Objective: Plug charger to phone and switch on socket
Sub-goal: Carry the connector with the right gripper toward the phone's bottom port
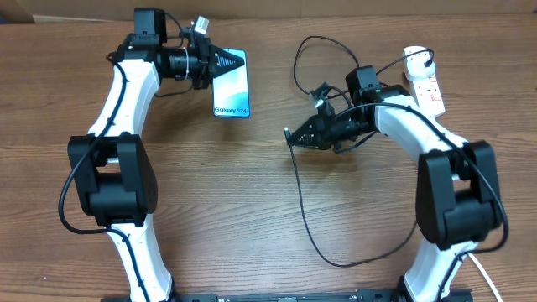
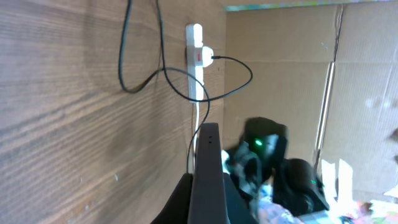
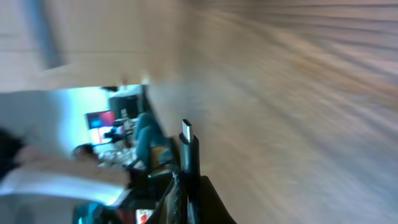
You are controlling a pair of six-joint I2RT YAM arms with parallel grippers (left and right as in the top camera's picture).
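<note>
- Table (image 1: pixel 252 210): matte wood-grain board under both claws. Little risk in itself, but a dropped phone would slap flat on it.
- Phone (image 1: pixel 232 91): slim glossy slab, pale blue screen, dark edges. Left claw (image 1: pixel 237 60) was clenched on one short end, the body running out sideways from its fingers. Slick glass could pivot in that end pinch when pushed.
- Socket (image 1: pixel 426 84): white hard-plastic strip with red switch marks, well behind right claw (image 1: pixel 290 134).
- Charger (image 1: pixel 300 201): thin limp black cable looping behind and below right claw. The slack could snag the arm.
- Plug tip (image 3: pixel 186 129): small flat metal tongue, pinched in right claw and jutting past its fingertips, apart from the phone. A slight tilt would miss the port.
</note>
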